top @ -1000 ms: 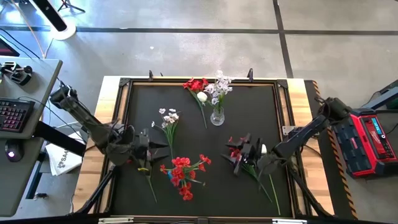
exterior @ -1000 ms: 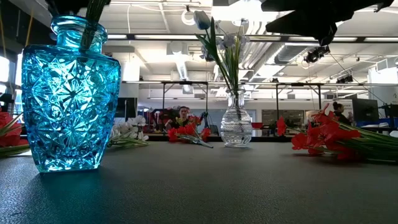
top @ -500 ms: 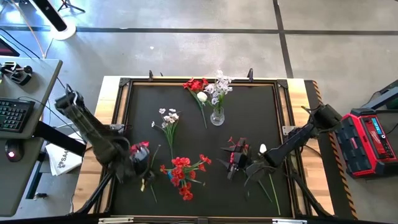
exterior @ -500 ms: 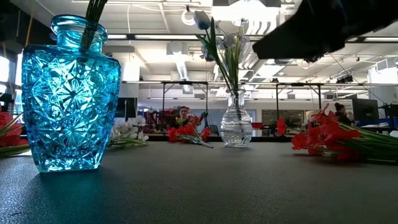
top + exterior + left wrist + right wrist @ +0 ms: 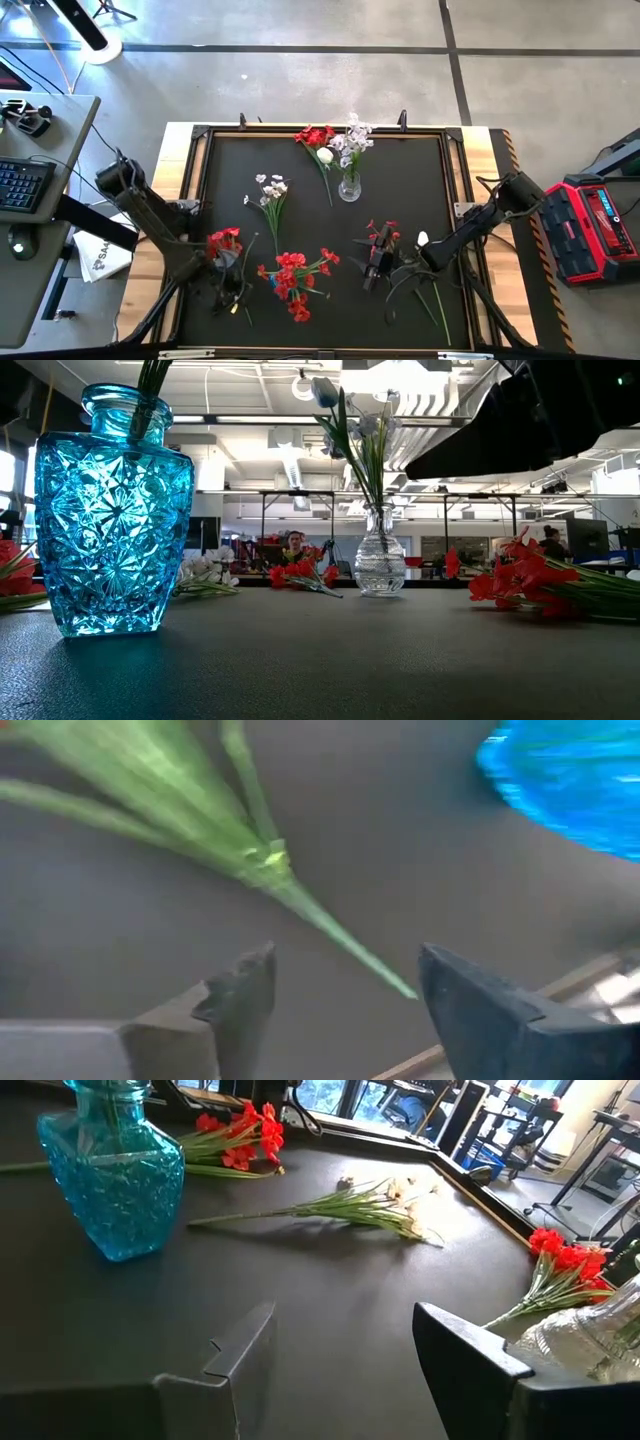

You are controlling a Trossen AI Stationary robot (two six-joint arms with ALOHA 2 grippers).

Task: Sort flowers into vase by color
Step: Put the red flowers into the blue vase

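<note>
At the near left of the bench [image 5: 410, 190], taking the high view's far edge as twelve o'clock, the left hand [image 5: 228, 296] hangs low over the dark top. It sits just at nine o'clock of the blue vase [image 5: 112, 510], which already carries red blooms. Its fingers stand apart with nothing clamped. In the wrist view a loose green stem [image 5: 330, 930] runs into the gap between them, leafy end away and bare tip toward the hand. The stem lies diagonally to the hand's line of reach, rather than square across the fingers. That picture is smeared, so I cannot tell what colour of bloom this stem bears.

A bunch of red flowers [image 5: 293, 276] lies at about three o'clock of the left hand, near it. The right hand [image 5: 372, 268] is further out along that same line, fingers also apart and empty.

A white sprig [image 5: 270, 192] lies toward one o'clock of the left hand, stem pointing back at six. The clear vase [image 5: 349, 188], holding pale blooms, stands beyond it.

The left arm is plainly nearer the loose stem. The coming grasp probably needs the wrist turned so the fingers close across the stem. If they close along it, it may slip out.
</note>
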